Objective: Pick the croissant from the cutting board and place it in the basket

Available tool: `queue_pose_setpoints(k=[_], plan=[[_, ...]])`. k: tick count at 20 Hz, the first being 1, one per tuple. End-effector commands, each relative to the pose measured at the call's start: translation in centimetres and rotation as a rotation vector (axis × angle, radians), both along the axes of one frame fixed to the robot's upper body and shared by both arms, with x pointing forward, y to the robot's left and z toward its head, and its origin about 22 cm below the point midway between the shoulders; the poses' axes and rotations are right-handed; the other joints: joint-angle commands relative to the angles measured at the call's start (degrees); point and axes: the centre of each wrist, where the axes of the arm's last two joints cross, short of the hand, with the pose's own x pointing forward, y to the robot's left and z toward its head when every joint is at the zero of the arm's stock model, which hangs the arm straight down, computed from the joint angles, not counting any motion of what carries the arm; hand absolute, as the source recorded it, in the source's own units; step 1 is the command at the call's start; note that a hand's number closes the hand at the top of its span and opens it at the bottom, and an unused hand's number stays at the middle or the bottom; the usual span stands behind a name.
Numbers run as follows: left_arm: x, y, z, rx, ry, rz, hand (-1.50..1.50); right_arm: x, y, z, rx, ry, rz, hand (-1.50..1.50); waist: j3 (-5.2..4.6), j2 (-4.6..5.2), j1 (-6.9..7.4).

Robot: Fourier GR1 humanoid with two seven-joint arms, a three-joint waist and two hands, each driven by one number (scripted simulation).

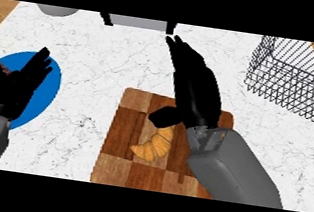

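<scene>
Lower the right hand, now wide with fingers straight, pointing far and holding nothing, onto the croissant, lying on the board just near of the thumb. Bring the palm back toward the near side first, since most of the hand sits beyond the pastry. Close thumb and fingers across the curved middle, not the thin tips. Lift straight up before turning right.

Aim for the basket at far right, well apart from the board, with bare counter between. Clear the tall wire wall on its near-left side by going over, not through. Keep off the bowl at the far edge; likely out of the path anyway. Leave the left hand resting open, fingers up, over the plate at left.
</scene>
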Motion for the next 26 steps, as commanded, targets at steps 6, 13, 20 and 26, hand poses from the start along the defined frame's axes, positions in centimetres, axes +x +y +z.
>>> queue_pose_setpoints(k=[6, 13, 20, 26], plan=[[-0.1, 0.2, -1.0, -0.008, 0.002, 0.008, 0.0, -0.1, 3.1, 10.2, -0.261, 0.268, -0.136, -1.5, 0.46, 0.64, -0.61], [-0.2, 0.2, -0.6, -0.023, -0.002, 0.016, 0.0, -1.0, 1.2, 12.4, -0.192, 0.407, -0.052, -1.5, 0.6, 0.55, -1.26], [-0.2, 0.7, -1.0, -0.026, -0.008, 0.033, 0.0, -6.7, -2.6, 11.8, -0.018, 0.32, -0.03, -1.5, 0.64, 0.78, -1.59], [-0.1, 2.5, 0.3, -0.004, -0.019, 0.03, 0.0, -8.7, -3.9, 7.4, 0.002, 0.327, -0.021, -1.5, 0.65, 1.08, -0.65]])
